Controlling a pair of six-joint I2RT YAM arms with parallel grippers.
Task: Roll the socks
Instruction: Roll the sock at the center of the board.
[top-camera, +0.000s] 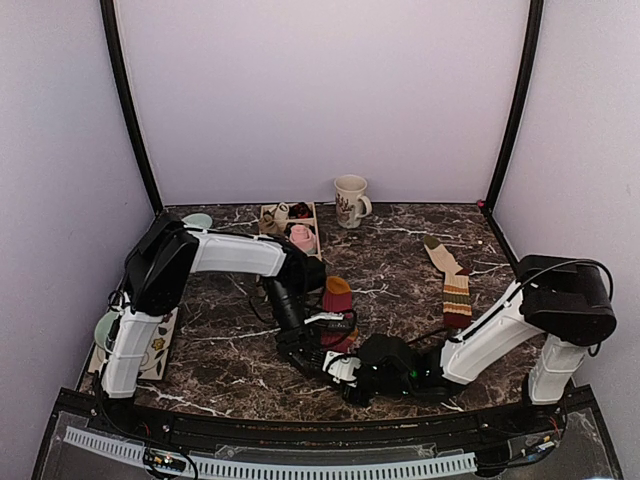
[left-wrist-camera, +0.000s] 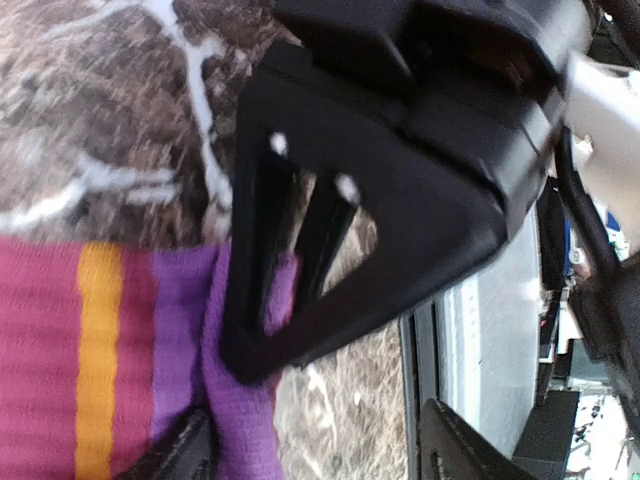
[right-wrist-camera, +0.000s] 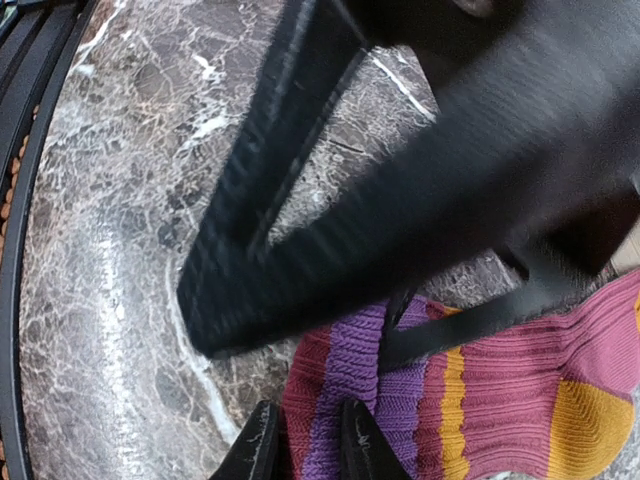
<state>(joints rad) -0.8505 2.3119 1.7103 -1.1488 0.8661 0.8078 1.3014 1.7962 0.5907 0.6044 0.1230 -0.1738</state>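
Cuff of striped sock (right-wrist-camera: 500, 400) pinched between narrow right fingers (right-wrist-camera: 258, 455); left fingers (left-wrist-camera: 175, 460) spread wide beside it.

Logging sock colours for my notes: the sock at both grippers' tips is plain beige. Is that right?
Not quite. The right wrist view shows the sock is striped maroon, purple and orange, not plain beige. It is indeed at both grippers' tips.

striped sock (top-camera: 337, 295) bunched at centre, second sock (top-camera: 455, 290) flat at right
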